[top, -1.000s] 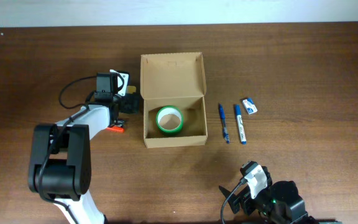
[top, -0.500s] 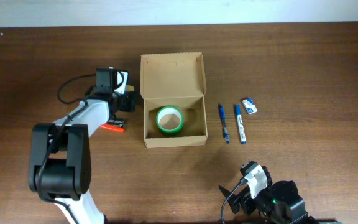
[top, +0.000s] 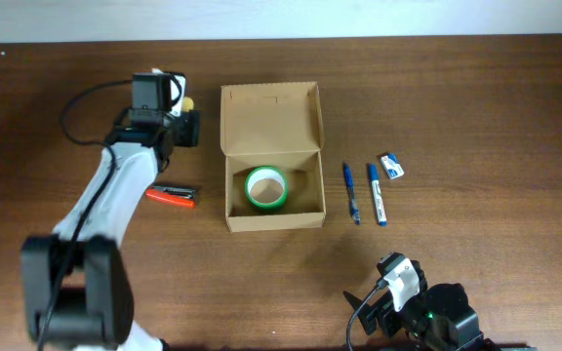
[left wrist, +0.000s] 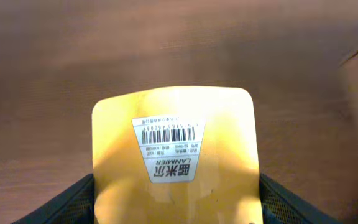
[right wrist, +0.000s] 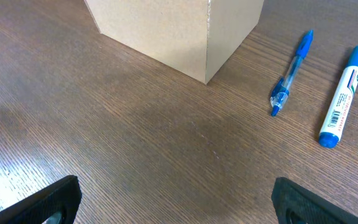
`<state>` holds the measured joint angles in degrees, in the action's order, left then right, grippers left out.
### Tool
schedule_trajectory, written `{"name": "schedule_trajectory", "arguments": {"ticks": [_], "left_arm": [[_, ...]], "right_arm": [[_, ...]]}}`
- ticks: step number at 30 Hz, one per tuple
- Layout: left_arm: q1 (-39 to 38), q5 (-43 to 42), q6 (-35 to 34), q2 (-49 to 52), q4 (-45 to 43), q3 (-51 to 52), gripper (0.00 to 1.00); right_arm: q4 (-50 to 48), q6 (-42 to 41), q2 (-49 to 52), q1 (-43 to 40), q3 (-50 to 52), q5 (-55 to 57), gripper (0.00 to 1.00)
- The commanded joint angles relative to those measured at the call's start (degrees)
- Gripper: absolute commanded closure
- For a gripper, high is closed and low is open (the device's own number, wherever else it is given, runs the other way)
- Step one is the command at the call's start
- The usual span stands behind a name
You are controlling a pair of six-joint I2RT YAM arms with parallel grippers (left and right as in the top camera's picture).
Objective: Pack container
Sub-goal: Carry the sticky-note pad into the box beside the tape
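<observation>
The left arm (top: 105, 195) has a white link, black joints, a looping black cable (top: 66, 117) and black fingers (left wrist: 61, 205).

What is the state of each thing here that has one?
Tan corrugated cardboard box: lid open.
Green tape roll: flat inside box.
Yellow flat labelled pack: gripped in left jaws.
Red hand tool: lying loose.
Blue ballpoint pen: capped.
Blue marker pen: capped.
Right jaws: open, empty.
</observation>
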<state>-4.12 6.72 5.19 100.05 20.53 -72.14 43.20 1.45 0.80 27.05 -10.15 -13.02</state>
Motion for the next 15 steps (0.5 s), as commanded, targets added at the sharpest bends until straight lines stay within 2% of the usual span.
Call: {"name": "schedule_trajectory", "arguments": {"ticks": [1, 5, 8, 15], "left_arm": [[0.2, 1.5, 1.1, -7.8, 1.2, -2.0, 0.3], [-0.1, 0.5, 1.1, -13.6, 3.8, -2.0, 0.31], [-1.3, -3.9, 1.1, -17.1, 6.7, -2.0, 0.31], [-8.6, -9.5, -1.6, -19.5, 13.6, -2.0, 0.31]], "right_arm": [[-0.2, -0.4, -0.7, 0.4, 0.4, -0.3, 0.01], [-0.2, -0.4, -0.7, 0.4, 0.4, -0.3, 0.01], [-0.2, -0.4, -0.7, 0.4, 0.4, -0.3, 0.01], [-0.2, -0.4, -0.7, 0.4, 0.4, -0.3, 0.01]]}}
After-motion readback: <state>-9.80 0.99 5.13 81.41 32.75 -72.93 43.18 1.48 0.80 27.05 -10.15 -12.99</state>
